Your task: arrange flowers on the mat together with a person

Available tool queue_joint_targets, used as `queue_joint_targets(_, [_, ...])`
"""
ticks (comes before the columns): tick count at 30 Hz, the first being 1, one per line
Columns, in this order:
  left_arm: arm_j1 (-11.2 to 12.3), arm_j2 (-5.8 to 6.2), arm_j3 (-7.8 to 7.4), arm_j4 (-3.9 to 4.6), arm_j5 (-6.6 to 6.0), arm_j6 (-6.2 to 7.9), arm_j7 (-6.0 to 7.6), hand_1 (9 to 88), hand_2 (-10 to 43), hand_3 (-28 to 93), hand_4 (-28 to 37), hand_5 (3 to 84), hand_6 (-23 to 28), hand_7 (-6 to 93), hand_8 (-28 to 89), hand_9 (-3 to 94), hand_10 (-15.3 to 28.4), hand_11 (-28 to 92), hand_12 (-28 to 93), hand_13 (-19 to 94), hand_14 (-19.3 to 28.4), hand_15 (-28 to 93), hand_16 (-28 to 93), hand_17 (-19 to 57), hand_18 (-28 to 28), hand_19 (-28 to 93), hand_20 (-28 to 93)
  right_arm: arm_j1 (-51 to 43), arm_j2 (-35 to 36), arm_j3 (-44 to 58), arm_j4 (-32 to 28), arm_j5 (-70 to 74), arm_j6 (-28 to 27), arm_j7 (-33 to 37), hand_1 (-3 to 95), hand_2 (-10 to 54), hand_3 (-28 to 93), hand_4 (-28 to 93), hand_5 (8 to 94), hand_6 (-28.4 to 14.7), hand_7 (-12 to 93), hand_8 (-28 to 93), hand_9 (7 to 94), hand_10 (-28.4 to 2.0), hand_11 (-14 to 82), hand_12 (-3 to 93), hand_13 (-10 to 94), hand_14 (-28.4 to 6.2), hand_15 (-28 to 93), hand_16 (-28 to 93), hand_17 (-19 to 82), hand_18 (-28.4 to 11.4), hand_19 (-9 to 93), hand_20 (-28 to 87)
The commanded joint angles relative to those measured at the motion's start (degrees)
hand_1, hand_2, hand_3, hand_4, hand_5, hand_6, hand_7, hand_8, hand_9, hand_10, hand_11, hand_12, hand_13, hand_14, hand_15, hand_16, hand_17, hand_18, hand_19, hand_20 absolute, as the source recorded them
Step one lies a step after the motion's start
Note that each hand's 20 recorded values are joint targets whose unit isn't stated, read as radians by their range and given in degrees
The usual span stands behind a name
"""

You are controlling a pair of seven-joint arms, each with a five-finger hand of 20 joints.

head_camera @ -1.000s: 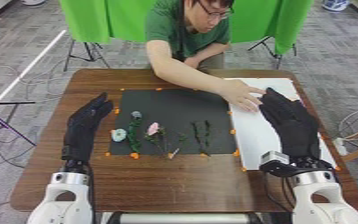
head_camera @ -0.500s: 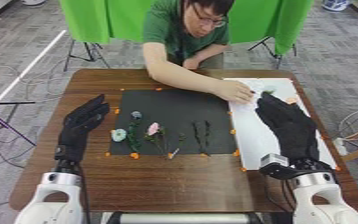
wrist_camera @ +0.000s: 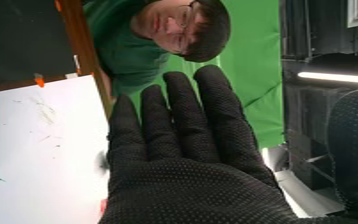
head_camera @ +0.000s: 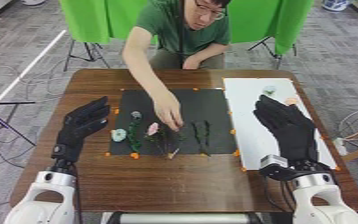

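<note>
In the head view, a person's hand (head_camera: 169,114) reaches down to the dark mat (head_camera: 189,100), at the top of the stems beside the pink flower (head_camera: 152,129). Left of that lie a pale blue flower (head_camera: 119,135) and a grey-blue flower (head_camera: 136,114) on a leafy stem; to the right are thin green stems (head_camera: 202,136). A pale flower (head_camera: 269,90) and a peach flower (head_camera: 291,101) lie on the white sheet (head_camera: 246,107). My right hand (head_camera: 285,120) is open over that sheet, and in the right wrist view the hand (wrist_camera: 180,145) has straight fingers. My left hand (head_camera: 84,120) is open left of the mat.
Orange markers (head_camera: 135,155) line the edges of the mat and sheet on the brown table (head_camera: 175,182). The person's arm (head_camera: 142,65) crosses the far table edge to the mat. Tripod legs and a green curtain (head_camera: 273,25) stand behind.
The person's hand has moved from the white sheet to the stems on the mat. The pink flower has stayed in place. My right hand has barely moved.
</note>
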Motion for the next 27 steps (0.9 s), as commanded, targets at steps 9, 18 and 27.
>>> queue_joint_targets(9, [1.5,-0.44,-1.36,1.15,-8.08,6.28,-1.44,35.2,-7.2,63,-11.9,46.5,8.9,5.4,-6,45.5,14.4,15,12,39,16.0,15,2,15.5,13.1,15,28,-0.3,-0.5,0.0,-0.1,-0.2,-0.1,-0.1,7.9,9.3,75,-18,49.8,-9.8,6,-8,45.1,-16.8,4.8,9.7,30,-11.6,8,9,18,-6.8,0,23])
queue_joint_targets(18, [3.1,-0.31,-3.17,1.27,-9.12,7.54,-2.22,32.7,-4.2,64,-13.1,48.6,9.0,5.8,-6,47.1,14.6,15,11,39,16.3,15,1,14.3,13.2,15,28,-0.1,-0.3,0.1,0.0,-0.1,0.0,-0.3,7.8,9.3,75,-18,50.0,-9.6,6,-9,45.5,-16.7,4.9,9.7,30,-11.5,9,9,18,-6.8,0,24])
queue_joint_targets(27, [3.4,-0.15,-2.88,1.03,-9.10,7.64,-2.08,31.4,-4.4,64,-14.0,49.0,9.2,5.4,-6,47.6,14.6,15,11,39,16.5,15,1,13.6,13.1,15,28,14.0,12.4,3.0,4.1,-26.1,14.1,-2.6,15.2,1.4,75,-17,50.4,-6.6,9,-8,47.6,-16.5,5.8,10.8,32,-11.2,10,9,21,-7.7,1,25])
